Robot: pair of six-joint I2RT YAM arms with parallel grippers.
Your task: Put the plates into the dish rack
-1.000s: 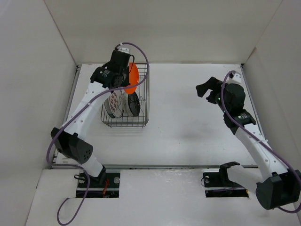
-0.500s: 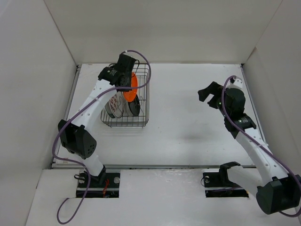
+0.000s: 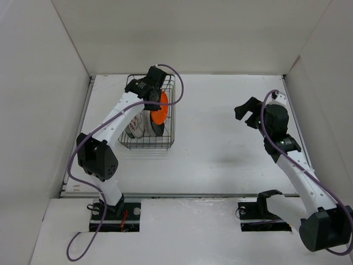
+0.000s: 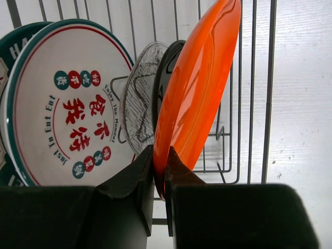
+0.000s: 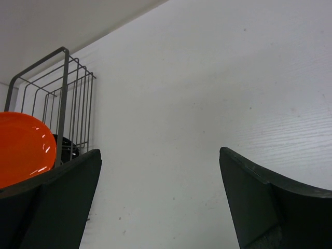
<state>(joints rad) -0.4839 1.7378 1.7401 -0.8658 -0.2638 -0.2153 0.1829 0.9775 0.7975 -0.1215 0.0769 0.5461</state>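
White plate (image 4: pixel 67 104) reads "Enjoy the Moment". At its 3 o'clock: clear plate (image 4: pixel 139 104), black plate (image 4: pixel 165 67), then orange plate (image 4: pixel 199 88), pinched by left gripper (image 4: pixel 160 166) inside rack (image 4: pixel 252 93). Right gripper (image 5: pixel 160 155) gapes, empty.

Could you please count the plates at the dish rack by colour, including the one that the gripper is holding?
white plate with red characters: 1
plate with dark rim, mostly hidden behind it: 1
clear plate: 1
black plate: 1
orange plate, pinched by the left gripper: 1
Total: 5 plates
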